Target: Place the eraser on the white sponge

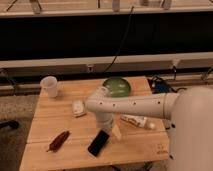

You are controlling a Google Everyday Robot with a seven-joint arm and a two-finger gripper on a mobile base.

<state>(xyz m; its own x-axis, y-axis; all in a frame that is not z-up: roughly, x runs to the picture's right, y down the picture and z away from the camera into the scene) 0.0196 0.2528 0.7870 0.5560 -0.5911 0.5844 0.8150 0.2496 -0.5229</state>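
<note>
The eraser (99, 142) is a flat black block lying slantwise on the wooden table (50, 120), near the front edge. The white sponge (78, 108) is a small off-white pad lying left of the arm's bend, about a hand's length behind and left of the eraser. My gripper (113, 131) points down just right of the eraser's far end, close to it or touching it. The arm reaches in from the right and bends down above the middle of the table.
A translucent white cup (49, 86) stands at the back left corner. A green bowl (116, 86) sits at the back middle. A white tube-like bottle (136, 121) lies right of the gripper. A reddish-brown elongated object (59, 140) lies at the front left.
</note>
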